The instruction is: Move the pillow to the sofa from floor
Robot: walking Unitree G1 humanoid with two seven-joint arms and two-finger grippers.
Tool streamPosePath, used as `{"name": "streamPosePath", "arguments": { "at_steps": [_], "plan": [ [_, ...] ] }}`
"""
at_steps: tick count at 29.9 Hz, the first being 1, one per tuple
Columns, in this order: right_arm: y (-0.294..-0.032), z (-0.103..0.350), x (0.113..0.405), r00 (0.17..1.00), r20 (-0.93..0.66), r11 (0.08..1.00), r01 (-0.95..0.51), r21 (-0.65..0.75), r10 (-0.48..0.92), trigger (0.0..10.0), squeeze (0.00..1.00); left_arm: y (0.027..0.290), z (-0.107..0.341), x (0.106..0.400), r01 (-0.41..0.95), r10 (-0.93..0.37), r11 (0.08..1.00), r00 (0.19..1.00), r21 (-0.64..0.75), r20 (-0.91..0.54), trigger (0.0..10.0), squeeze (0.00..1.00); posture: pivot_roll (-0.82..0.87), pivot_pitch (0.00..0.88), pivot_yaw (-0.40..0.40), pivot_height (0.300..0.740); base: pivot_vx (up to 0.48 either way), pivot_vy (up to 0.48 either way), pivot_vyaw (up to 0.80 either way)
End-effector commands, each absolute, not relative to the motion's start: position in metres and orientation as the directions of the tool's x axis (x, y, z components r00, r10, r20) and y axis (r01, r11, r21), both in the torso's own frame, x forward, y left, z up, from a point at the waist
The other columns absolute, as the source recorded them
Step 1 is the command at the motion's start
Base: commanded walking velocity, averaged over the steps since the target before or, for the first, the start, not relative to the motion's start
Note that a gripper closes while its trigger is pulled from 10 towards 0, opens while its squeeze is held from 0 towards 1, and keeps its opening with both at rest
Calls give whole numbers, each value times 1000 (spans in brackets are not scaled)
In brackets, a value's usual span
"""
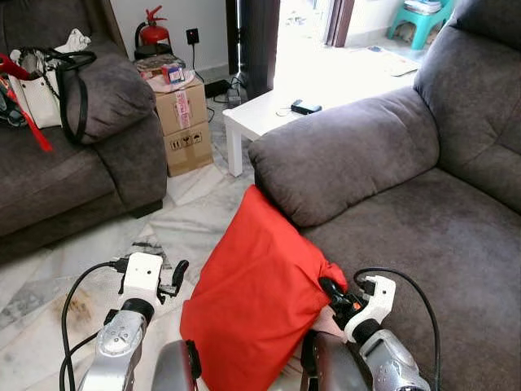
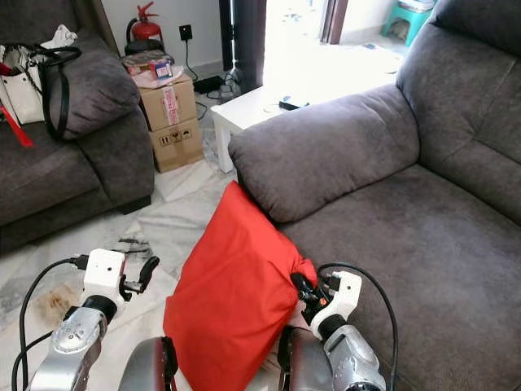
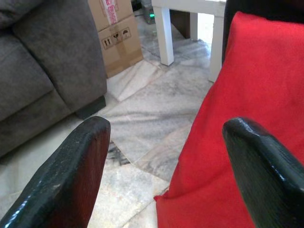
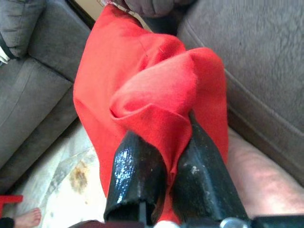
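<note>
Left gripper (image 1: 169, 278) hovers spread wide over the marble floor (image 1: 191, 216), just beside the pillow's left edge, holding nothing; in its wrist view the two fingers (image 3: 71, 175) straddle bare floor with red fabric next to one of them

Red pillow (image 1: 256, 293) hangs in the middle, upright and tilted, top corner near the sofa armrest (image 1: 342, 151), lower end down by the robot's body. Can't tell if the bottom edge touches the floor

Right gripper (image 1: 334, 295) is clenched on a bunched corner of the pillow; the wrist view shows fabric pinched between both fingers (image 4: 135, 175), right at the front edge of the sofa seat (image 1: 415, 244)

Step in hand, as I read it: lift and transfer, pillow grasped but not yet on the seat

Next move likely calls for raising the right arm and swinging it right so the pillow clears the seat edge, then letting go over the cushion. One-corner pinch means the pillow will dangle and may drag on the seat front; left gripper could support the free edge

Background: second sofa (image 1: 73, 171), cardboard box (image 1: 186, 122), white table (image 1: 269, 114) well apart, not in the path
</note>
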State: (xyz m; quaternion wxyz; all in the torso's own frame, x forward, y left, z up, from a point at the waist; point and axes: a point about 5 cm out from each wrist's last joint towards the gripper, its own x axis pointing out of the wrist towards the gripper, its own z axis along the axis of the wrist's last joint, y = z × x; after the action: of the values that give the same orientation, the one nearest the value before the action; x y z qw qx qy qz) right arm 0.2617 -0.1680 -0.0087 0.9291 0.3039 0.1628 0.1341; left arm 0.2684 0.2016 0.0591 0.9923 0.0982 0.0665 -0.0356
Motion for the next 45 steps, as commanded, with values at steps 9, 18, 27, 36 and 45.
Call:
{"name": "streamPosePath", "arguments": {
  "at_steps": [9, 18, 27, 36, 45],
  "plan": [
    [-168, 18, 279, 948, -114, 822, -195, 535, 298, 10000, 0, 202, 63, 276, 73, -52, 980, 993, 188, -110, 10000, 0, 65, 0, -36, 563, 0, 0, 0],
    [-163, 18, 280, 946, -131, 833, -190, 520, 298, 10000, 0, 203, 62, 276, 70, -50, 980, 993, 187, -108, 10000, 0, 70, 0, -37, 563, 0, 0, 0],
    [-161, 21, 284, 948, -121, 831, -192, 521, 295, 10000, 0, 202, 63, 279, 78, -59, 979, 993, 188, -104, 10000, 0, 65, 0, -32, 579, 0, 0, 0],
    [-160, 22, 285, 949, -115, 831, -195, 521, 295, 10000, 0, 199, 61, 280, 81, -63, 980, 993, 183, -103, 10000, 0, 67, 0, -37, 628, 0, 0, 0],
    [-156, 25, 287, 945, -101, 824, -214, 524, 310, 10000, 0, 200, 61, 280, 78, -60, 980, 993, 183, -102, 10000, 0, 69, 0, -39, 681, 0, 0, 0]
  ]
}}
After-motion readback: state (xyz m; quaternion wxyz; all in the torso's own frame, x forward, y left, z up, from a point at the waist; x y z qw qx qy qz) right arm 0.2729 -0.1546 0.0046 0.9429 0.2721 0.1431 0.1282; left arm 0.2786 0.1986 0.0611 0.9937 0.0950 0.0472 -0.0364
